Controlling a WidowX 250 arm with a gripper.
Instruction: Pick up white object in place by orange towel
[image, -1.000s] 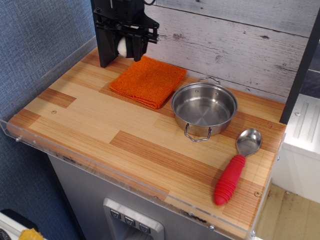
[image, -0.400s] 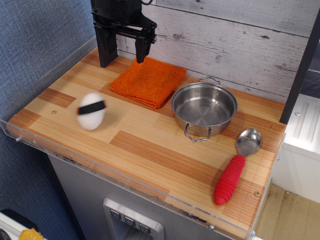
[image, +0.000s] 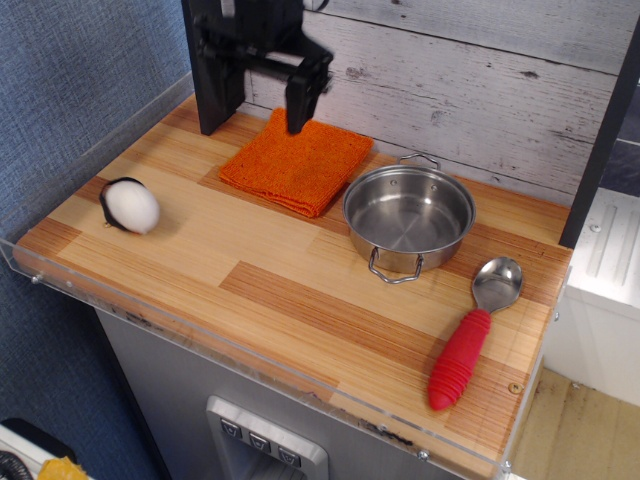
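The white object (image: 130, 205), an egg-shaped toy with a black band, lies on its side on the wooden tabletop at the left, near the clear side wall. The orange towel (image: 297, 162) lies flat at the back, well to the right of it. My gripper (image: 268, 92) hangs above the towel's back edge, blurred by motion. Its jaws stand apart and hold nothing. One dark finger (image: 300, 100) shows clearly; the other merges with the black post behind it.
A steel pot (image: 409, 216) stands right of the towel. A red-handled spoon (image: 470, 338) lies at the front right. A black post (image: 210, 90) stands at the back left. A clear acrylic rim (image: 60, 285) edges the tabletop's front and left.
The gripper let go of the white object. It flew forward and left and now rests near the left edge. The gripper has shifted slightly right above the towel.
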